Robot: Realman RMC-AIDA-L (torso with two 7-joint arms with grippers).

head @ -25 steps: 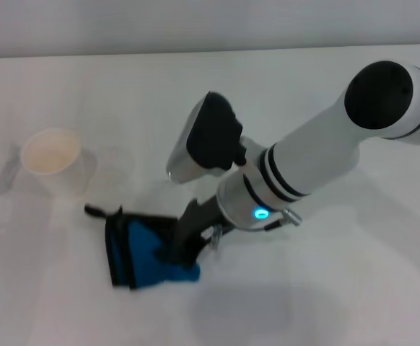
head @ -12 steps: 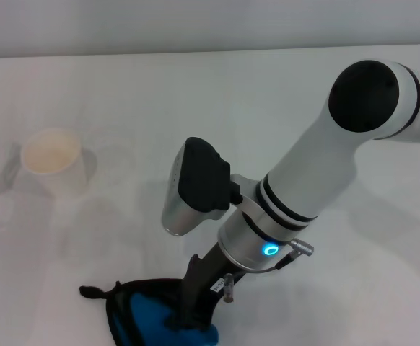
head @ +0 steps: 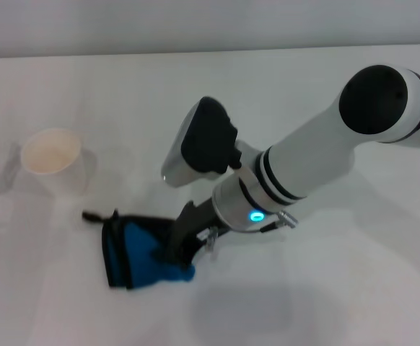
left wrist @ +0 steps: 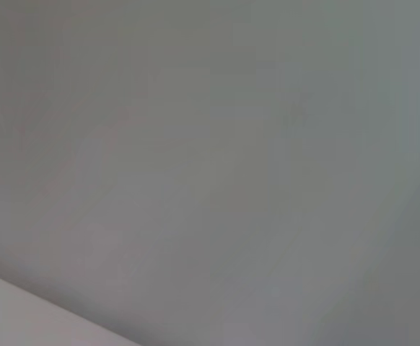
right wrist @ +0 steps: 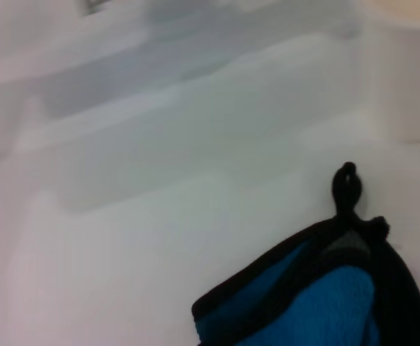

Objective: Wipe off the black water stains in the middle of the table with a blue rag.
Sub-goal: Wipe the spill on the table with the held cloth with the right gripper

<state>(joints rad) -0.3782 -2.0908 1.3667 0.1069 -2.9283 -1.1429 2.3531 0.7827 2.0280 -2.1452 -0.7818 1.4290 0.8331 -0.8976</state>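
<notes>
The blue rag (head: 139, 254), bright blue with black edging and a black loop tab (head: 94, 215), lies crumpled on the white table (head: 354, 288) near the front middle. My right gripper (head: 180, 252) reaches down and to the left from the right arm and is shut on the rag's right side, pressing it to the tabletop. The right wrist view shows the rag (right wrist: 325, 303) and its loop tab (right wrist: 347, 189) on bare white table. No black water stains show anywhere; the spot under the rag is hidden. The left gripper is out of view, and the left wrist view shows only a plain grey surface.
A cream paper cup (head: 51, 160) stands upright on the table, to the left of and behind the rag, about a hand's width from the loop tab. It also shows at the edge of the right wrist view (right wrist: 412, 79). The table's far edge meets a grey wall.
My right gripper pulled the rag toward the table's front edge, then pushed it back away to about where it was a second ago. The cup has not moved.
</notes>
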